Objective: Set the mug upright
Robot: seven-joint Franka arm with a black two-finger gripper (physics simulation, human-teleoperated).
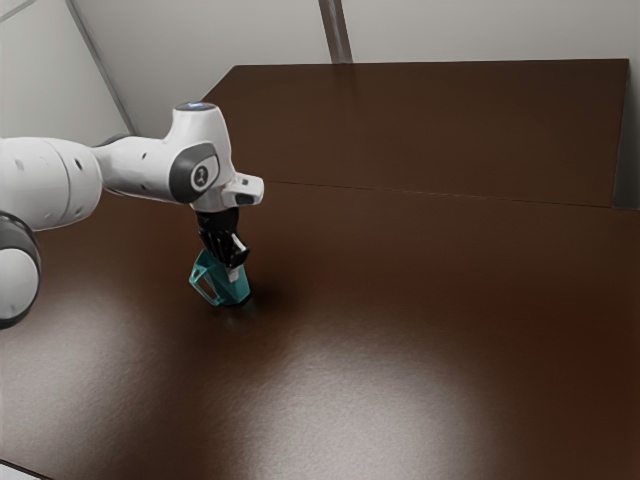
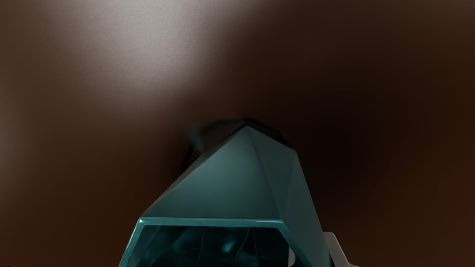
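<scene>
The gripper (image 1: 236, 256) points down with the mug (image 1: 228, 286) just beneath it, mouth up and leaning slightly, its handle (image 1: 196, 279) on the arm's side. One finger (image 2: 292, 256) reaches inside, the other (image 2: 336, 249) stands outside; they look closed on the wall, only its thickness apart. I'd judge the righting nearly done. Whether the base meets the table (image 1: 420, 280) I can't tell. Next calls for levelling it, settling it flat, then letting go.
</scene>
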